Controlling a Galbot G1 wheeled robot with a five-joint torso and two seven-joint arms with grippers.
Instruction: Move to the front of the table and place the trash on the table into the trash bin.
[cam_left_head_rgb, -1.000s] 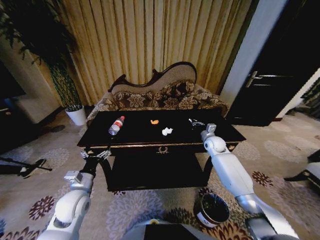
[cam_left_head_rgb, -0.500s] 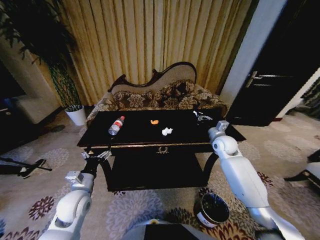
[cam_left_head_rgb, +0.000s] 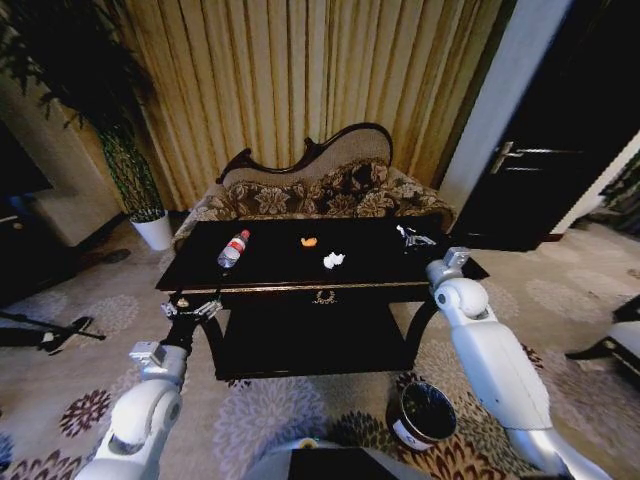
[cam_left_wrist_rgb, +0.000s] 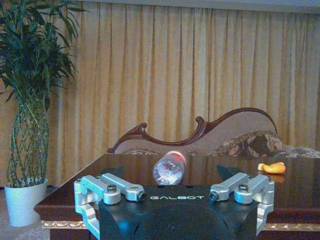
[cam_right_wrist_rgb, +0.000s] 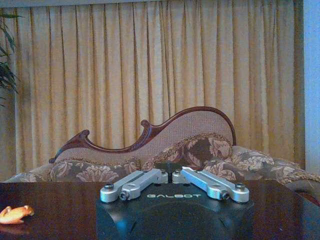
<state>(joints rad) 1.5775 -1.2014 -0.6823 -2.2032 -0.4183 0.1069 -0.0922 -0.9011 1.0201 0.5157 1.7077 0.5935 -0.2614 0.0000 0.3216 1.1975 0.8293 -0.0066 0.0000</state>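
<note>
The dark glossy table (cam_left_head_rgb: 280, 272) stands right in front of me. On it lie a clear bottle with a red label (cam_left_head_rgb: 232, 249), an orange scrap (cam_left_head_rgb: 309, 242) and a white paper wad (cam_left_head_rgb: 333, 261). My right gripper (cam_left_head_rgb: 412, 238) hovers over the table's right end, shut, with a small white scrap at its fingertips; its wrist view shows the orange scrap (cam_right_wrist_rgb: 15, 214) off to one side. My left gripper (cam_left_head_rgb: 195, 308) stands open just before the table's front left corner, facing the bottle (cam_left_wrist_rgb: 169, 168). The round dark trash bin (cam_left_head_rgb: 423, 415) stands on the carpet below my right arm.
An ornate sofa (cam_left_head_rgb: 320, 190) sits behind the table against gold curtains. A white plant pot (cam_left_head_rgb: 155, 230) with a tall plant stands at the back left. A dark door (cam_left_head_rgb: 560, 170) is at the right, and a black stand (cam_left_head_rgb: 50, 335) lies on the floor at left.
My right arm has swung to the right along the table, away from the paper wad toward the right end. The left arm and the trash on the table have stayed put.
</note>
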